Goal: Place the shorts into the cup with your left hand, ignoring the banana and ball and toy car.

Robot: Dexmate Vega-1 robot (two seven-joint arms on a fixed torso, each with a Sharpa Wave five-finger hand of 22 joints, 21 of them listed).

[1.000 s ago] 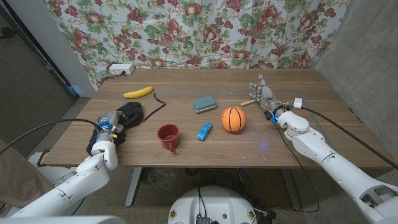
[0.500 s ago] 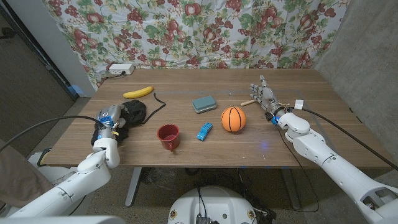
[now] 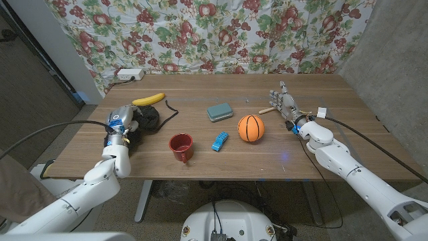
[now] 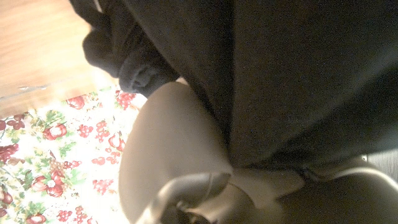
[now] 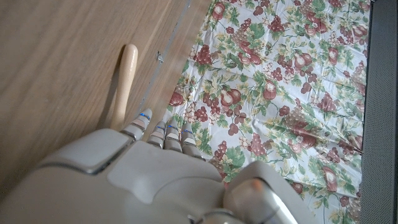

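Right now the left hand [image 3: 119,122] is on the black shorts [image 3: 144,120], near the left side of the wooden table [image 3: 281,157]. Up close, in the left wrist view, the dark cloth [image 4: 273,74] lies bunched over the pale fingers [image 4: 168,155]. The hand touches the shorts, but I cannot tell if its fingers are closed on the cloth or just pressed into it. The shorts sit in a dark heap on the table, not in the cup.

Just behind the shorts lies the yellow banana [image 3: 148,99]. A thin black cord [image 3: 168,115] curves on the wood beside the heap. The red cup [image 3: 180,146] stands upright, apart from the shorts, closer to the middle of the table and near the front edge. Next to the cup lies a small blue toy car [image 3: 219,140]. The orange ball [image 3: 251,128] sits just past the car. A grey-blue block [image 3: 219,111] lies behind them.

The right hand [image 3: 286,104] is far over on the other side. It is held level above the table with its fingers straight and close together, and it holds nothing. A pale wooden stick [image 5: 124,78] lies on the table right by its fingertips. Behind the table hangs a cloth with fruit and flowers [image 3: 221,33].
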